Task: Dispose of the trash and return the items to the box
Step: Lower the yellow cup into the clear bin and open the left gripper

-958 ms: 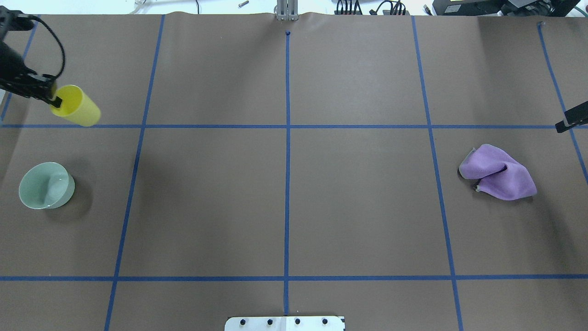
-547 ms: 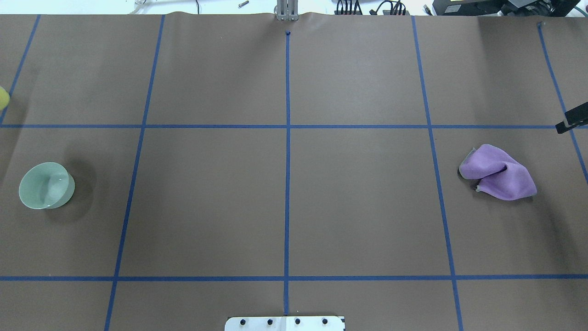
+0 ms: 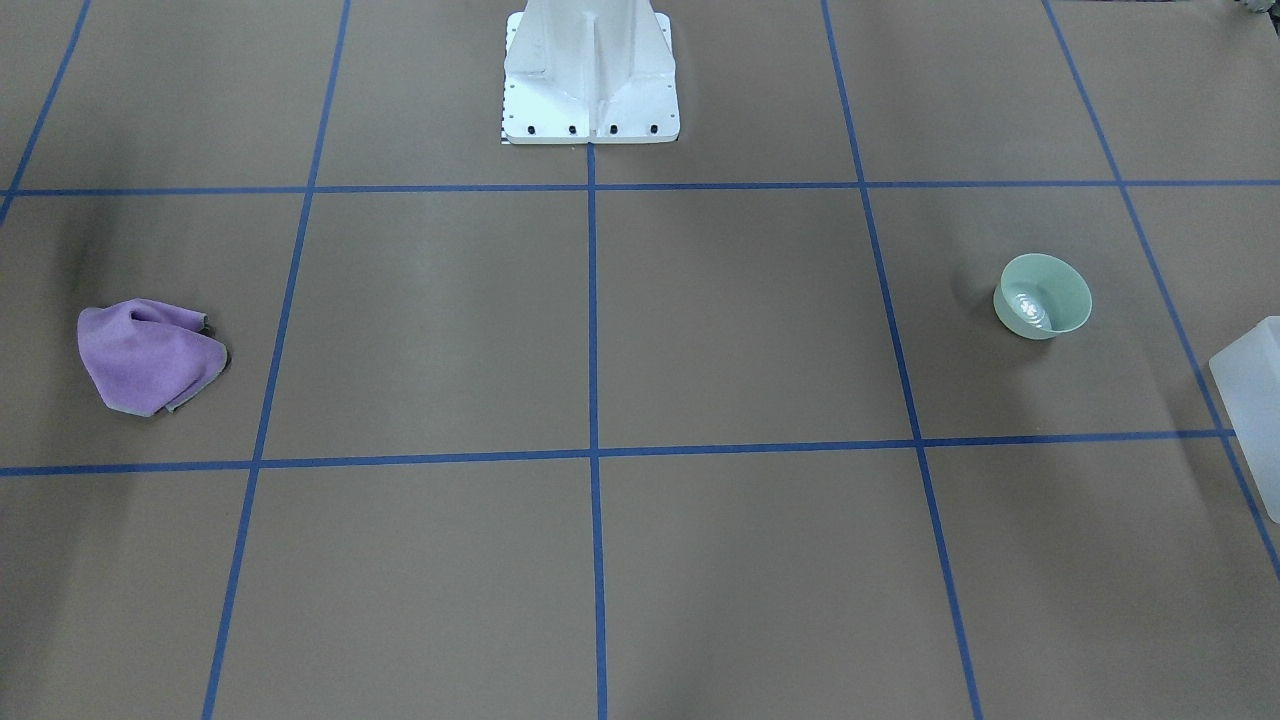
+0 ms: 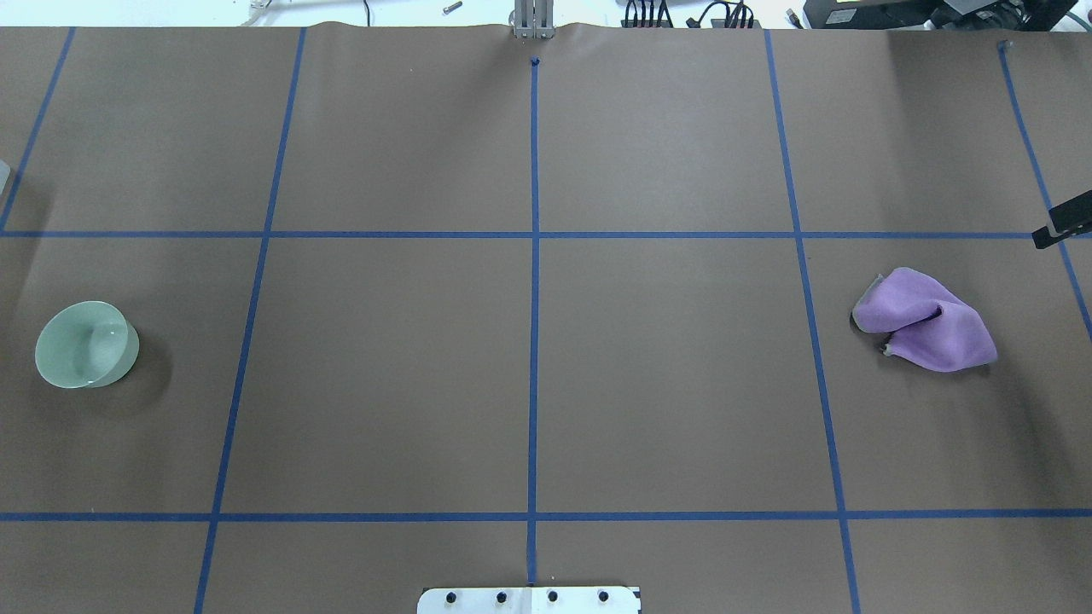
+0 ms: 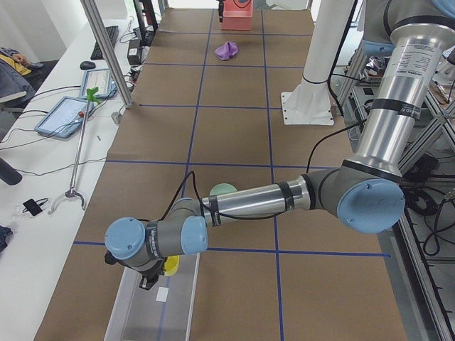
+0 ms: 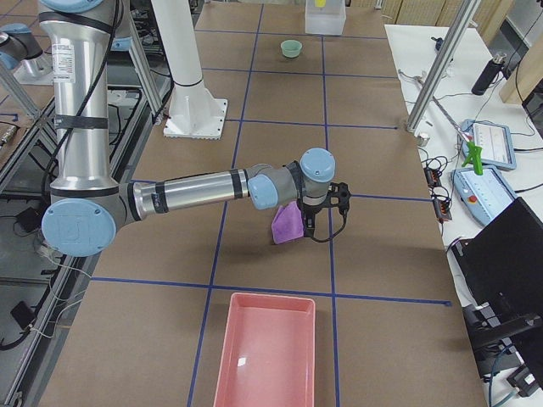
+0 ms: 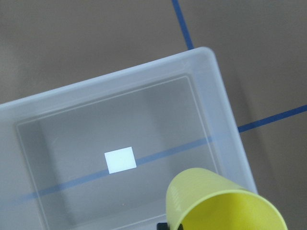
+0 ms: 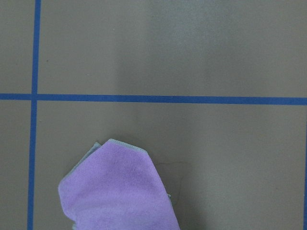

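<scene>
We find the left gripper (image 5: 153, 275) clamped on the yellow cup (image 7: 220, 203); only a sliver of one black finger shows at the cup's rim in the wrist view. The cup hangs tilted in the air above the box (image 7: 225, 129), near one corner, its mouth turned toward the wrist camera; below it a white label (image 7: 120, 159) lies on the box's floor. The mint-green bowl (image 4: 85, 344) stands upright on the table (image 4: 384, 384), near the box but apart from it.

The right gripper (image 6: 327, 208) hovers over the far end of the table; its jaws are wide apart. The purple cloth (image 4: 926, 320) lies crumpled on the brown paper just beside and below that gripper, not touching it; in the right wrist view it fills the lower left corner.
</scene>
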Tool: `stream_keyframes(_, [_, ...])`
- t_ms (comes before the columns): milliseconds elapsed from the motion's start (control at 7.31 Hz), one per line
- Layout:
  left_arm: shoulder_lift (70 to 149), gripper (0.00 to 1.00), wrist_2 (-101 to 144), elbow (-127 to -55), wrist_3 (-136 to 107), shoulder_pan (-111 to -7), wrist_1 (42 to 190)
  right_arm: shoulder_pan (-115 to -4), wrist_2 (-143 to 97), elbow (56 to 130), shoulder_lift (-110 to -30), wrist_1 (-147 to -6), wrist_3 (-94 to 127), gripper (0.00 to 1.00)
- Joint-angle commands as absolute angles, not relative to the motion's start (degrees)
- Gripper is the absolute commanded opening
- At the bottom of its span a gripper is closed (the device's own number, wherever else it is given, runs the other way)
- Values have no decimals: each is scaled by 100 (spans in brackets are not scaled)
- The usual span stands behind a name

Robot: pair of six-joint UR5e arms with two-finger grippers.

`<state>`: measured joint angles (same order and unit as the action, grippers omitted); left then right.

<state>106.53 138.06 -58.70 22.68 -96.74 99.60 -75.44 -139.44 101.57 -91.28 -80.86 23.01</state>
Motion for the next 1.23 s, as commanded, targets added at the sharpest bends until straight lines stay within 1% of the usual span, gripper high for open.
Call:
stream_keyframes(0, [10556, 0, 13896, -5581, 1337, -9292, 10949, -7541, -13966, 10169, -9141, -8086, 2311, 100])
stream_keyframes(274, [10547, 0, 13869, -5529, 916, -8730, 11126, -7541, -13966, 10169, -9141, -8086, 2320, 100])
stream_keyframes(684, [10538, 0, 13834, -5396, 931, -8543, 11118, -7541, -13957, 10134, -9141, -8086, 2303, 100])
stream_keyframes(821, [10555, 54, 13843, -5414, 949, -8552, 11092, -7524, -13957, 10116, -9141, -8086, 2311, 100])
stream_keyframes(958, [10564, 76, 13843, -5449, 967, -8691, 11092, -7515, -13957, 10116, -9141, -8086, 2312, 100])
stream_keyframes(1095, [10564, 84, 13843, -5449, 1010, -8910, 11083, -7515, -13957, 10108, -9141, -8086, 2312, 100])
